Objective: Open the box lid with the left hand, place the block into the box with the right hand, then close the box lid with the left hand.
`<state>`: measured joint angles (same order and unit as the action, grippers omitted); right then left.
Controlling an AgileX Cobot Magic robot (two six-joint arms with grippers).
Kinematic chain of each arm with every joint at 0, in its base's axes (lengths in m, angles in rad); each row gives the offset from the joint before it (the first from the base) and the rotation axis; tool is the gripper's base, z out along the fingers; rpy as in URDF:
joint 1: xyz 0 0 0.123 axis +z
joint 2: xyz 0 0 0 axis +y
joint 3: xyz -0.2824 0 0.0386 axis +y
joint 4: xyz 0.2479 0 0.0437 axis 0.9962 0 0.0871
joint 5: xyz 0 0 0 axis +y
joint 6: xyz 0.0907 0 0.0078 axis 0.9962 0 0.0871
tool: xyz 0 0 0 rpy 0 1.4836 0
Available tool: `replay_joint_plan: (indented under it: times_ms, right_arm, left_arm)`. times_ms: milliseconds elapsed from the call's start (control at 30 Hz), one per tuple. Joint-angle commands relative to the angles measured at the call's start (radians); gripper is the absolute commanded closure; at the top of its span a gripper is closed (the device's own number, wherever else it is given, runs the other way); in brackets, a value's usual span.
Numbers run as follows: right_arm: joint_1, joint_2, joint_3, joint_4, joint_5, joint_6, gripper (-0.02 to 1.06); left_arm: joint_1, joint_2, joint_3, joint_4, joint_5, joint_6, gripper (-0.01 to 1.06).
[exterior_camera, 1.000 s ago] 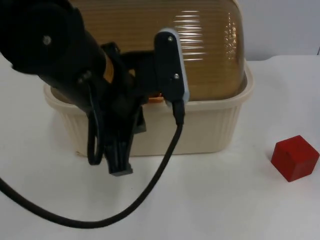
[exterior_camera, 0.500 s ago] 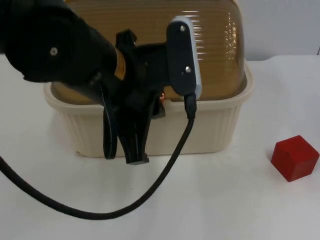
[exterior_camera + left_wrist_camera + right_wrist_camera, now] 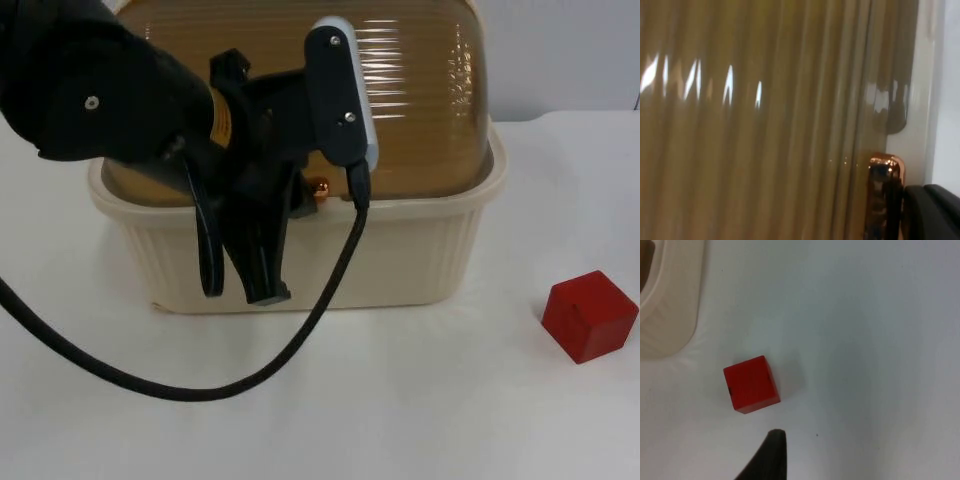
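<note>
So I'm on step one here, getting the lid open. My left hand [image 3: 268, 262] is right up against the front of the box [image 3: 420, 255], with the little copper knob [image 3: 319, 188] on the lid [image 3: 420, 90] right at my fingers. From my left wrist I can see that shiny knob [image 3: 885, 192] touching or nearly touching one black fingertip [image 3: 932, 212], with the ribbed amber lid [image 3: 765, 115] spread out behind it. Honestly can't tell whether that hand is wide or pinched on the knob, the arm hides the fingers from above.

Lid looks closed, sitting down on the cream rim, so nothing has gone in yet. The red block [image 3: 590, 315] sits on the desk [image 3: 450, 400] well off to the far side from my left hand, untouched. My right hand is waiting above the desk with the block [image 3: 751, 383] just ahead of its fingertip [image 3: 771, 455]; can't tell its opening either.

Next move, I reckon: make sure of a solid pinch on that knob and swing the lid up and back. The knob is small and slick looking, so slipping off is the risk.
</note>
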<state>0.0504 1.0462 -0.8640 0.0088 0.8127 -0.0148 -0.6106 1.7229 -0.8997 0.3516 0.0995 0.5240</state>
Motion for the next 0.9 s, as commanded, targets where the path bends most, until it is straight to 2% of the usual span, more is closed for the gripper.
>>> replay_joint_plan:
  times_ms: [0, 367, 867]
  right_arm:
    - [-0.007, -0.003, -0.008, 0.001, -0.017, 0.0, -0.01]
    - [-0.007, -0.003, -0.008, 0.001, -0.017, 0.0, -0.01]
    - [-0.007, -0.003, -0.008, 0.001, -0.017, 0.0, -0.01]
  left_arm:
    - [0.019, 0.003, -0.005, 0.0, -0.021, -0.009, 1.05]
    - [0.019, -0.008, -0.008, 0.0, -0.053, -0.009, 1.05]
    - [0.019, -0.041, -0.091, 0.005, -0.037, -0.005, 1.05]
